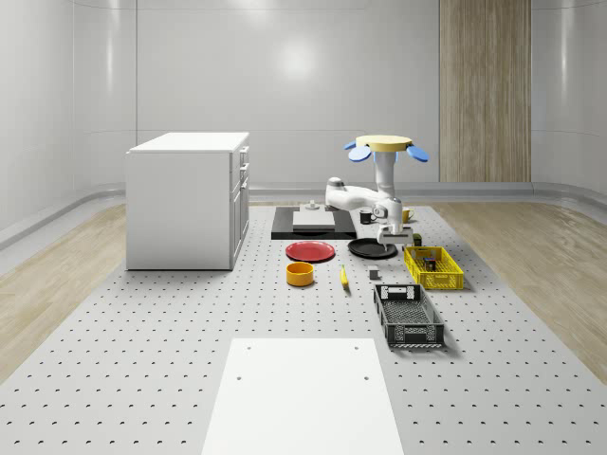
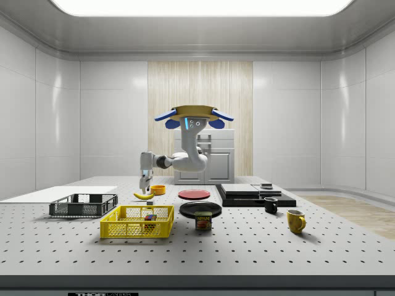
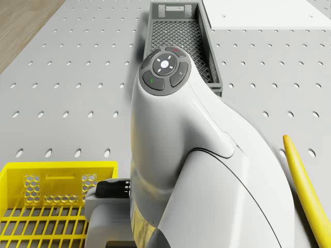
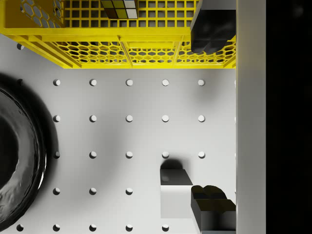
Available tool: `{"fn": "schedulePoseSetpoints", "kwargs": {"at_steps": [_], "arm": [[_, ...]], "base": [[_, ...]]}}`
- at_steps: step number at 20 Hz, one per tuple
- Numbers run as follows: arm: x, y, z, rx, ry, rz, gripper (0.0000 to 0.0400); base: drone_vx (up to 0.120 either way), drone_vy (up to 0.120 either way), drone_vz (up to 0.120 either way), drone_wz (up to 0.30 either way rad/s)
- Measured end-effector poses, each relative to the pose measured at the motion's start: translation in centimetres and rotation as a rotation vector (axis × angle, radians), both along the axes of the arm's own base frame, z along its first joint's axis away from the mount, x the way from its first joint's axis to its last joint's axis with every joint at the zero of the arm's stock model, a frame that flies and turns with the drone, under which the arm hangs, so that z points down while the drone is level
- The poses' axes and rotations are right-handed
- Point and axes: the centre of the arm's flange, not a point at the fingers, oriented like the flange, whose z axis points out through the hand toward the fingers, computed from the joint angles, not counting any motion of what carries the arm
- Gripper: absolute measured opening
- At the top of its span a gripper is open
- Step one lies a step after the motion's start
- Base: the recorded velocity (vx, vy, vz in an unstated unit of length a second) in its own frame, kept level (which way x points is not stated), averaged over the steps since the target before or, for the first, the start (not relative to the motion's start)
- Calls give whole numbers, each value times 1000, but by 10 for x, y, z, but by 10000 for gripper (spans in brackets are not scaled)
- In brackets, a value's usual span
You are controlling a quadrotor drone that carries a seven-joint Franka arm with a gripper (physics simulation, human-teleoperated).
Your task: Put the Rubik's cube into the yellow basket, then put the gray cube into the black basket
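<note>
White sheet (image 1: pixel 303 398) lies nearest the whole-scene cam, flat on the table (image 1: pixel 142 360). Next back is the black basket (image 1: pixel 408 316), standing w/ nothing in it that I can see. Behind it, just apart, is the yellow basket (image 1: pixel 432 267) w/ the Rubik's cube (image 2: pixel 150 217) inside, resting on the basket floor; the wrist view shows it too (image 4: pixel 119 9), behind the mesh wall (image 4: pixel 122 48).

Gray cube (image 1: pixel 374 273) sits on the table btwn the yellow basket and the banana (image 1: pixel 343 277), near the black basket's far end but outside both baskets. An orange bowl (image 1: pixel 300 274) is further to the whole-scene view's left, in the same row.

My tool (image 4: pixel 212 117) hangs pointing down, above the table near the gray cube (image 4: pixel 175 197). Fingers are spread wide and hold nothing: one fingertip (image 4: pixel 213 204) is well above the cube's height, the other (image 4: pixel 212 31) is over the yellow basket's edge. That fingertip doesn't touch the cube. From the side, the tool (image 2: pixel 145 185) is well above the yellow basket's rim.

Further back: black plate (image 1: pixel 372 248) and red plate (image 1: pixel 310 251) side by side, apart. My drone (image 1: pixel 386 144) hovers approx. over the black plate's far side, arm (image 3: pixel 207 170) reaching fwd and down. A white cabinet (image 1: pixel 190 199) stands at the whole-scene view's left.
</note>
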Motion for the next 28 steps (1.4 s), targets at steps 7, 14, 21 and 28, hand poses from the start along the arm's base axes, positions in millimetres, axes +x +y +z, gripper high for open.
{"fn": "schedulePoseSetpoints", "kwargs": {"at_steps": [7,14,21,28], "arm": [[0,0,0,0,0,0,400],[0,0,0,0,0,0,400],[0,0,0,0,0,0,400],[0,0,9,0,0,0,400]], "base": [[0,-120,-69,0],[0,-120,-69,0],[0,-86,-17,0],[0,0,0,0]]}}
